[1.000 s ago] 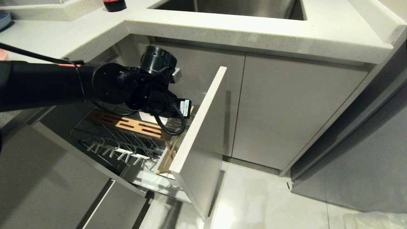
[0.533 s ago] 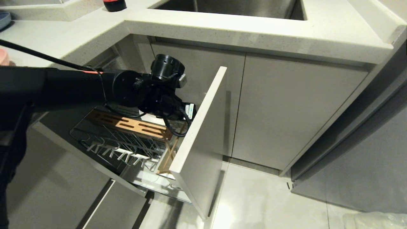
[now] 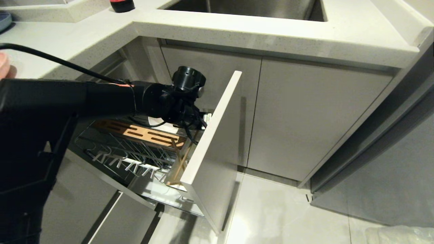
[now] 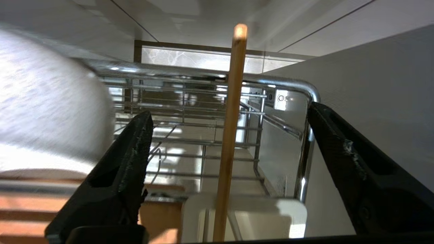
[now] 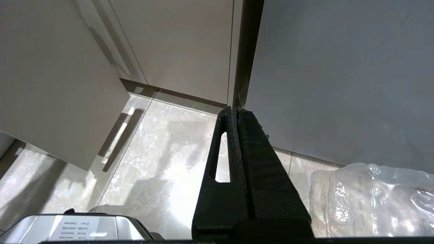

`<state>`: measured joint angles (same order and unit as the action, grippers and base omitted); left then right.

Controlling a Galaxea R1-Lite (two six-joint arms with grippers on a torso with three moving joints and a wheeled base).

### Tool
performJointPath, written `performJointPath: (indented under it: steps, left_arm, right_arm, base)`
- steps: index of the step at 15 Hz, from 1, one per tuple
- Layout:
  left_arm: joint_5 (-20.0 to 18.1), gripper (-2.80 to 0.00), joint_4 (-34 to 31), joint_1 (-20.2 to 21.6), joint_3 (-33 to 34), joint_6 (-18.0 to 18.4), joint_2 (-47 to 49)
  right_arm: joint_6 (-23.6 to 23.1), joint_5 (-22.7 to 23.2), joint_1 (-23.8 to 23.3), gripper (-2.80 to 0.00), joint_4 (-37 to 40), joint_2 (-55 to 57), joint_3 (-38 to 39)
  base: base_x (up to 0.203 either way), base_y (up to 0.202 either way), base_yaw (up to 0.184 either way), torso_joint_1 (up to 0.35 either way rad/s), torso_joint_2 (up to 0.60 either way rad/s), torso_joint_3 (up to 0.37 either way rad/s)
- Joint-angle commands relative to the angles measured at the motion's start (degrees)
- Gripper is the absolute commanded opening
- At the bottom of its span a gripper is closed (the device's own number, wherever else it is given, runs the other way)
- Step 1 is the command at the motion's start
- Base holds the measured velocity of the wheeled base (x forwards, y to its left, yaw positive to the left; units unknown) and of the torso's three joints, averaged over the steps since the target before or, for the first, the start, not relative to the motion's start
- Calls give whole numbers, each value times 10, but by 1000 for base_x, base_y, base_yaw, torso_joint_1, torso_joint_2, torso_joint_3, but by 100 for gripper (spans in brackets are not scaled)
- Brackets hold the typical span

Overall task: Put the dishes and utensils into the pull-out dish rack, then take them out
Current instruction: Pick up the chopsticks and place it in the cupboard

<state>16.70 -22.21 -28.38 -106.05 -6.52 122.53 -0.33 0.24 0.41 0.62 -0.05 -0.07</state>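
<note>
Chopstick, slim round pale wood, stands between spread left tool fingers.

The pull-out dish rack is chrome wire with an orange-brown slotted wooden strip, a white utensil cup and a pale grey front panel. A pale tan wooden chopstick stands in the cup, a cream-white bowl shows beside it, and both grippers are matt black. The countertop is speckled off-white, the floor pale grey marble-veined tile
</note>
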Motion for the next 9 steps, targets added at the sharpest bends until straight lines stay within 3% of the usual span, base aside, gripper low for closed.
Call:
performJointPath:
  steps: [1,9]
  left_arm:
    - [2,0,-1,0,-9,-1,15]
    - [10,0,-2,-1,-27,-2,22]
  right_arm:
    - [0,0,0,-280,0,0,0]
    - [0,0,0,-280,0,0,0]
  base:
    - [0,0,0,0,0,0]
    - [0,0,0,0,0,0]
